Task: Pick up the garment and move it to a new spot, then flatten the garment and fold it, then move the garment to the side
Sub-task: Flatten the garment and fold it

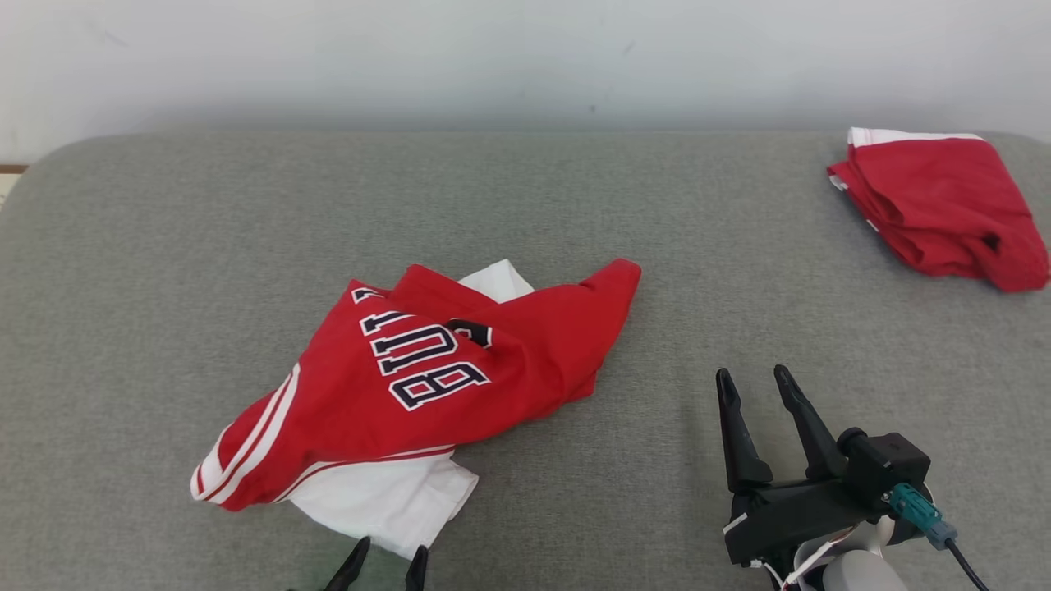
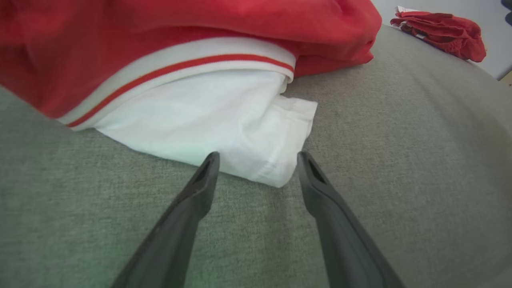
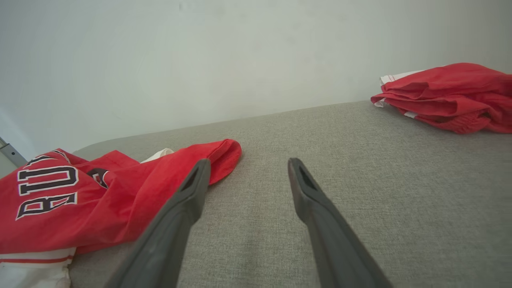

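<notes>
Two grippers stand with jaws spread wide and nothing in them. Your left gripper [image 1: 387, 558] sits low at the near edge of the garment [image 1: 427, 386], with its fingers pointing at the white corner [image 2: 260, 132] that sticks out from under the striped hem [image 2: 180, 68]. One tip lies either side of that corner, right at the cloth's edge, though you cannot tell whether they touch it. That reads to me as a line-up for a pinch on the loosest, most reachable bit. Your right gripper [image 1: 751, 377] hovers over bare cushion, well apart from the cloth, probably parked until a second hold is wanted.

The garment lies crumpled left of centre on the grey cushion [image 1: 575, 205], lettering upward, with the red layer bunched over the white. You have not yet lifted it, so flattening and folding are still ahead.

As for holders, the cushion bears everything. It carries this garment and a second red garment [image 1: 944, 213], folded at the far right corner and well apart, presumably set aside there as finished
</notes>
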You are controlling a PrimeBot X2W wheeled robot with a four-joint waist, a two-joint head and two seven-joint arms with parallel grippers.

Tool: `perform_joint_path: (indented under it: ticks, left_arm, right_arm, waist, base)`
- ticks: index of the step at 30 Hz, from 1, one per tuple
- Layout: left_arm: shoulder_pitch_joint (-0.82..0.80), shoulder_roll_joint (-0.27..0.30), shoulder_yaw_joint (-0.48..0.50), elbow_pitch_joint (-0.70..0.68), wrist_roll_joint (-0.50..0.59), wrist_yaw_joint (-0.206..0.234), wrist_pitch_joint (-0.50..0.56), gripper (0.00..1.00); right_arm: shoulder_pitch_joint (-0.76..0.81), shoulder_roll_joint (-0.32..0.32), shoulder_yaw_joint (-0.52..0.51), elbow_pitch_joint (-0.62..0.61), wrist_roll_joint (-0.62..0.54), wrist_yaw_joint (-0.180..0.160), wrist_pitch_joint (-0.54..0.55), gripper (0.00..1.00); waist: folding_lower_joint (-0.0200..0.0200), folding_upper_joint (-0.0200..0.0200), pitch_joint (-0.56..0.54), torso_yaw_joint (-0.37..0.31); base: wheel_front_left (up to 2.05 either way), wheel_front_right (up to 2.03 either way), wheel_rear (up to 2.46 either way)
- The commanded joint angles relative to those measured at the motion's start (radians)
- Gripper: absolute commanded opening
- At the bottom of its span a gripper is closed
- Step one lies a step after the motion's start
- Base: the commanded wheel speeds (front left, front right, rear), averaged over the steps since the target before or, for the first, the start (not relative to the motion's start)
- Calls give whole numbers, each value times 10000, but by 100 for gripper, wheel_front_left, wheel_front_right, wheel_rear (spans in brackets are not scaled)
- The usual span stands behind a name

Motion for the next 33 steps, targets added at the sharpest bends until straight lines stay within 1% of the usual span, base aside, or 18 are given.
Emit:
perform_joint_path:
  ticks: [1,9,10,11,12,13,16,19,22,26,28,33]
  left_arm:
    - [-138,49,-8,207,169,-39,-49,100]
    - [-614,-216,-157,1315,332,-145,-98,100]
    - [-689,-260,-158,1494,348,-169,-74,96]
    - [-755,-305,-122,1601,348,-187,-75,40]
    - [-822,-328,-81,1692,374,-190,-73,9]
    - [-883,-360,-5,1706,379,-189,-71,0]
    - [-856,-351,285,1463,524,-85,-82,0]
    - [-617,-169,682,1081,630,12,-85,0]
    - [-373,107,1091,606,721,116,-86,0]
    - [-1,623,1560,-93,771,307,-89,0]
    - [185,848,1767,-484,766,440,-84,0]
    - [721,1241,2080,-1579,822,929,227,0]
  right_arm:
    - [-88,-29,10,3,43,-8,3,100]
    - [-138,-29,-6,34,47,-8,3,100]
    - [-139,-30,-1,37,52,-8,3,100]
    - [-121,-35,-7,38,56,-8,3,100]
    - [-98,-41,-19,31,55,-8,3,100]
    - [-73,-53,-55,14,46,-8,3,100]
    - [28,-58,-140,-27,-10,-8,3,100]
    - [64,-39,-164,-17,-26,-8,3,100]
    - [153,-30,-149,17,-14,-8,3,100]
    - [263,-35,-230,47,-12,-8,3,100]
    - [265,-42,-263,56,-17,-8,3,100]
    - [249,-63,-327,51,-26,-8,3,100]
  waist:
    - [0,-1,79,-188]
    - [0,-1,124,-409]
    - [0,-1,117,-423]
    - [0,-1,110,-427]
    - [0,-1,105,-423]
    - [0,-1,103,-403]
    - [0,-1,84,-279]
    - [0,-1,25,-108]
    - [0,-1,-67,106]
    - [0,-1,-167,447]
    - [0,-1,-195,607]
    - [0,-1,-224,940]
  base:
    - [0,0,0]
    - [0,0,0]
    - [0,0,0]
    - [0,0,0]
    - [0,0,0]
    - [0,0,0]
    - [0,0,0]
    - [0,0,0]
    - [0,0,0]
    - [0,0,0]
    - [0,0,0]
    - [0,0,0]
